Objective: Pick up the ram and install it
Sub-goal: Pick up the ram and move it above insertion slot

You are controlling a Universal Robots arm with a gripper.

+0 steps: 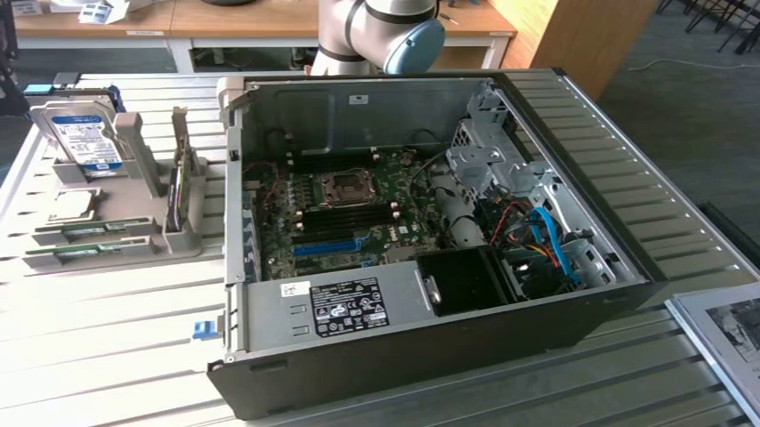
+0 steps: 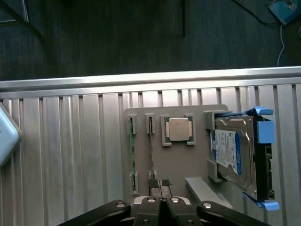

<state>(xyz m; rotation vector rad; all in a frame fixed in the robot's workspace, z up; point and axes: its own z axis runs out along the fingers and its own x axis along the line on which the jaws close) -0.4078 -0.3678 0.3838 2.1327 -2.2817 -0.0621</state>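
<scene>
Ram sticks (image 2: 132, 153), two of them, stand on edge side by side in the grey holder (image 2: 188, 165) on the slatted bench (image 2: 70, 165), beside a CPU (image 2: 178, 129) and a blue-labelled hard drive (image 2: 233, 153). The claw (image 2: 160, 183) hangs over the holder, pressed together on nothing, its tips near one stick's end.

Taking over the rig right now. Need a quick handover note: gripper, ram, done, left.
Gripper: shut, holding nothing, above the grey holder, by the end of one ram stick.
Ram: that stick and a second ram stick both sit in the holder, beside the open computer case.
Done: nothing picked up.
Left: pick-up and install.
</scene>
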